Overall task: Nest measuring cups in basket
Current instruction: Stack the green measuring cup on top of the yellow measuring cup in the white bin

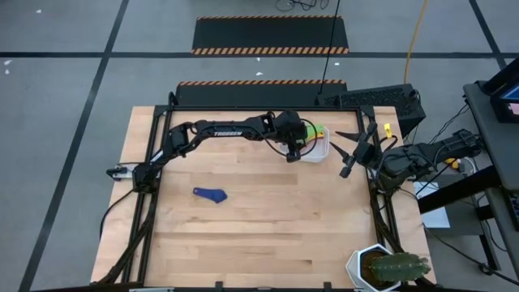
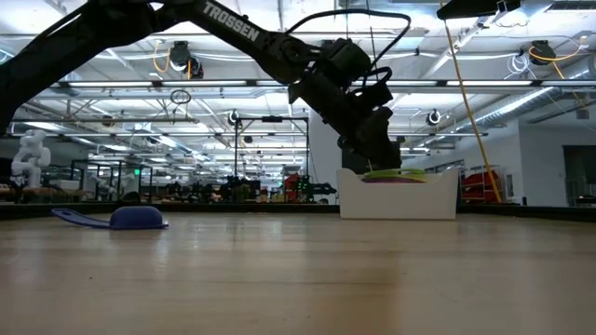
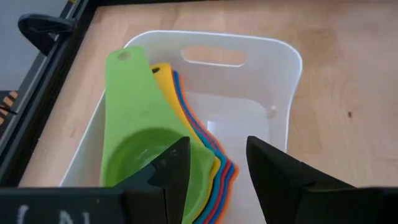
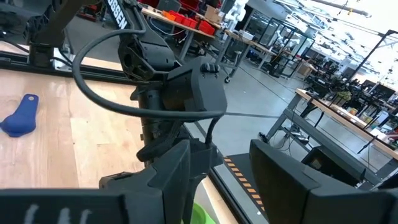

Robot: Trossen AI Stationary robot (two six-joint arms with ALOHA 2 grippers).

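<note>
The white basket (image 1: 319, 149) stands at the table's far right and holds a nested stack of measuring cups, green (image 3: 140, 134) on top, with yellow (image 3: 166, 84), red, blue and orange edges (image 3: 219, 177) beneath. The stack's handles slant up along one basket wall, and the green one shows over the rim in the low view (image 2: 391, 172). My left gripper (image 3: 217, 165) is open, pointing down into the basket over the stack. A navy cup (image 1: 211, 195) lies bowl-down on the table, left of the basket. My right gripper (image 4: 221, 168) is open and empty, just right of the basket (image 1: 350, 158). My left gripper stands open over the green cup's bowl (image 3: 146, 152). One finger (image 3: 174, 168) overlaps the bowl's edge in the wrist view. I cannot tell whether it touches the cup.
A white pot with a cactus (image 1: 388, 268) stands at the near right corner. The navy cup also shows in the low view (image 2: 135, 217) and the right wrist view (image 4: 18, 115). Bare wood lies between it and the basket. Black frame rails (image 1: 154, 162) run along the table's sides.
</note>
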